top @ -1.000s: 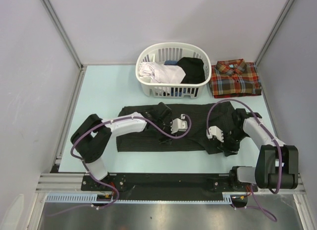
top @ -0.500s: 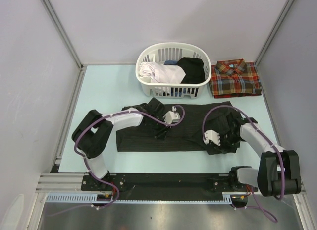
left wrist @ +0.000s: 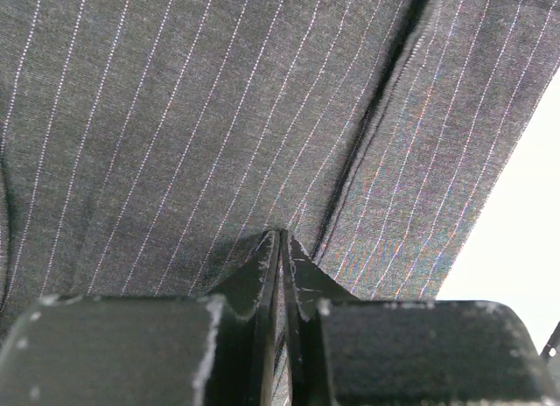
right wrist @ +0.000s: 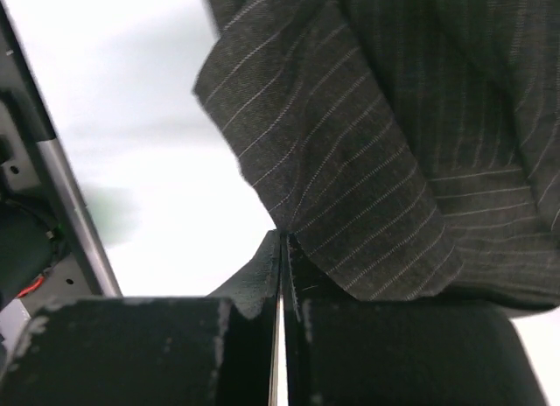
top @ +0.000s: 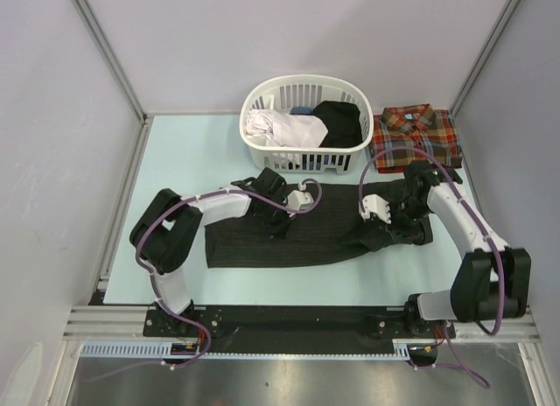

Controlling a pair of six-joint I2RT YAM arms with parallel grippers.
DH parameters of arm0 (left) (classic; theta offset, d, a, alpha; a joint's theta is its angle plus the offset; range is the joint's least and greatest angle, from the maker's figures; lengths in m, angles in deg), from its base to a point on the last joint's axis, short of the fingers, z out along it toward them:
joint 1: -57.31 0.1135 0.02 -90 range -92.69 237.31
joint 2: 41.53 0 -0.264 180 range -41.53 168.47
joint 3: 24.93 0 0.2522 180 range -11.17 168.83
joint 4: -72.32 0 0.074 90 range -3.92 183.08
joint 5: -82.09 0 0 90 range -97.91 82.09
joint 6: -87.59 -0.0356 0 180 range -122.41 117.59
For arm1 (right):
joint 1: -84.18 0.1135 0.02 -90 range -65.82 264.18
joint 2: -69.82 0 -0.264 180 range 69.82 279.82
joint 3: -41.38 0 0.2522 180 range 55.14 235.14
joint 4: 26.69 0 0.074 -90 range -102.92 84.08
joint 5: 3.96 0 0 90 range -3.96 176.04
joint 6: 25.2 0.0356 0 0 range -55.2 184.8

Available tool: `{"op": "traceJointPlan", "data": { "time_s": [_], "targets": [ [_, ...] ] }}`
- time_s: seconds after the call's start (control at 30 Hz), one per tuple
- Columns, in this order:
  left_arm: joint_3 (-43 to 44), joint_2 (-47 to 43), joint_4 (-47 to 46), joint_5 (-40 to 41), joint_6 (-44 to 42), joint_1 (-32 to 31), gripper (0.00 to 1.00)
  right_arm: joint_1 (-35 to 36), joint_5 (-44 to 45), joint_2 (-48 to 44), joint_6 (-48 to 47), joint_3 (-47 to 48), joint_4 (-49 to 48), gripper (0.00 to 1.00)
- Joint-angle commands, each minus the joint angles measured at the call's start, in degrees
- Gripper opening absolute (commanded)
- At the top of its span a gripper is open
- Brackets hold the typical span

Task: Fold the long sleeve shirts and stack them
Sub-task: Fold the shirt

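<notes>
The black pinstriped long sleeve shirt [top: 254,247] lies spread across the middle of the table. My left gripper [top: 278,222] presses down on its left half. In the left wrist view that gripper [left wrist: 282,238] is shut, pinching a fold of pinstriped cloth [left wrist: 175,117]. My right gripper [top: 383,235] is at the shirt's bunched right end. In the right wrist view it [right wrist: 284,238] is shut on the edge of the cloth [right wrist: 394,161], which hangs raised off the table. The plaid shirt [top: 416,137] lies folded at the back right.
A white laundry basket [top: 259,165] with white and black clothes stands at the back centre, just beyond the pinstriped shirt. Metal frame rails [top: 118,205] run along the left and right sides, and grey walls enclose the table.
Both grippers have closed on the pinstriped shirt. The right arm has swung toward the back, pulling the shirt's right end up and inward. The left gripper has shifted slightly toward the back.
</notes>
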Motion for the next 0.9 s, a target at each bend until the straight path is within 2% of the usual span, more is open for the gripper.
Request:
{"op": "traceJointPlan", "data": {
  "time_s": [0.0,0.07,0.1,0.2,0.4,0.53,0.63,0.87],
  "targets": [
    [-0.8,-0.3,3.6,-1.9,0.5,1.8,0.12,0.0,-0.8,7.2,4.6,6.6,-3.7,0.0],
    [-1.8,-4.9,1.6,-4.5,0.7,2.1,0.23,0.0,-1.0,11.3,5.8,8.9,-5.4,0.0],
    [-1.9,-6.5,0.9,-6.1,1.0,2.1,0.35,0.0,-1.3,12.7,7.3,10.0,-5.6,0.0],
    [-1.3,-10.9,-1.3,-6.5,2.6,0.8,0.51,-0.1,-2.8,16.7,9.6,14.7,-6.4,0.0],
    [-1.0,-14.1,-9.8,-4.6,6.2,-4.2,0.66,-0.2,-3.7,19.9,16.4,17.4,-12.5,0.0],
    [2.7,-9.1,-11.5,-2.2,7.7,-10.1,0.68,0.1,-2.7,21.4,21.2,17.6,-16.6,0.0],
    [5.3,-5.1,-13.9,0.2,10.5,-12.4,0.69,0.1,-1.3,22.1,25.0,16.9,-21.2,0.0],
    [10.6,3.9,-17.2,-1.2,17.5,-13.5,0.68,0.4,-3.8,21.5,30.8,16.3,-27.4,0.0]
  ]
}}
